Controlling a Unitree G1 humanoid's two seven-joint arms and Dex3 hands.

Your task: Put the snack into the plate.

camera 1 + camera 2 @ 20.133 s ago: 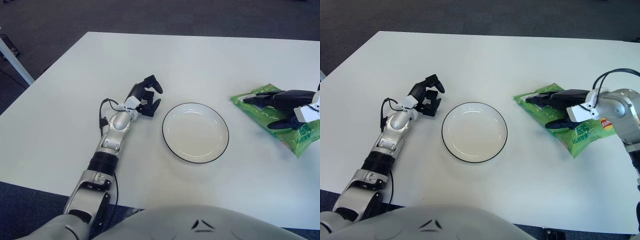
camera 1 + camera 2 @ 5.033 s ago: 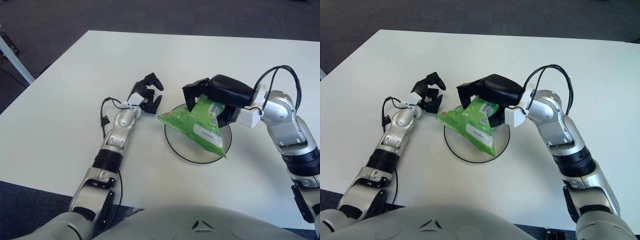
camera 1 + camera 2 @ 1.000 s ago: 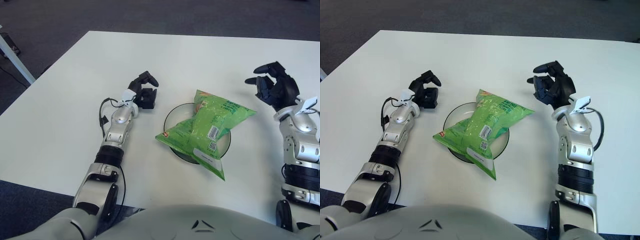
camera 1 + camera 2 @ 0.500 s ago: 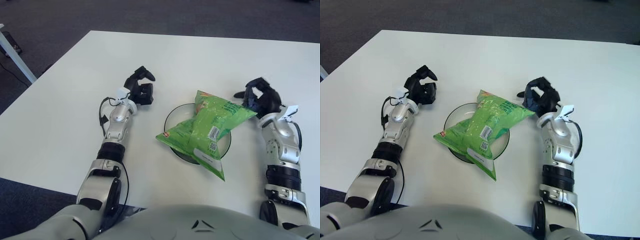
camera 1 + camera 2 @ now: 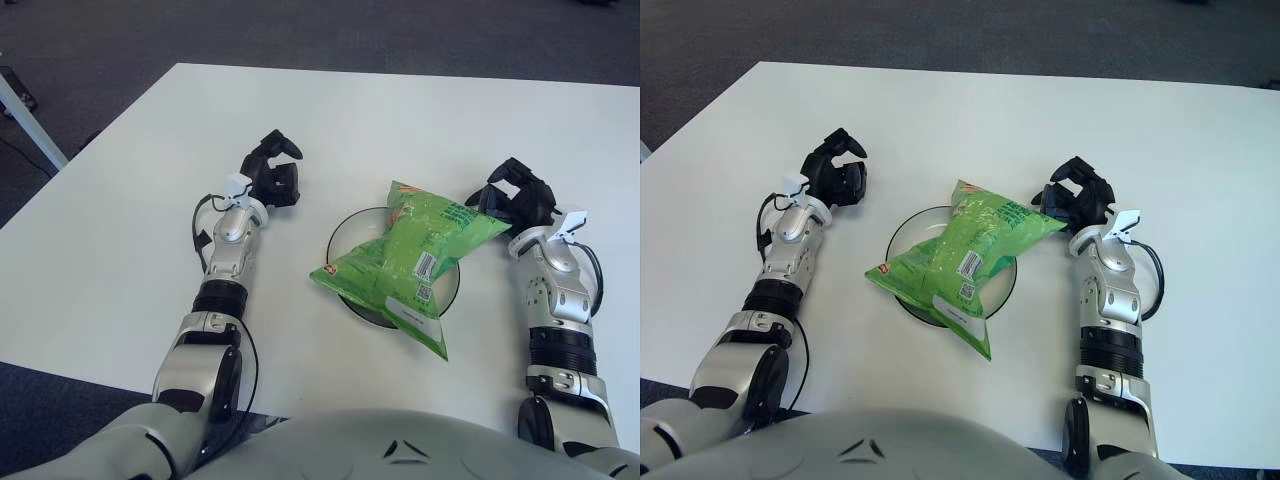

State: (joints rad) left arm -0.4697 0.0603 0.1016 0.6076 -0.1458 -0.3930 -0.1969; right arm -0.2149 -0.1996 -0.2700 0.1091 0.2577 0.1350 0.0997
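Observation:
A green snack bag (image 5: 410, 255) lies across the white, black-rimmed plate (image 5: 345, 236), its ends hanging over the rim on both sides. My right hand (image 5: 515, 200) is just right of the bag's upper corner, fingers curled and holding nothing; whether it touches the bag is unclear. My left hand (image 5: 272, 178) shows to the left of the plate, fingers curled with nothing in them.
Everything stands on a white table (image 5: 400, 110), with dark carpet beyond its edges. A grey table leg (image 5: 30, 125) stands on the floor at far left. My forearms reach in from the near edge on either side of the plate.
My right hand has come down and left from its raised spot to beside the bag's corner. My left hand has drifted slightly left. The bag stays on the plate.

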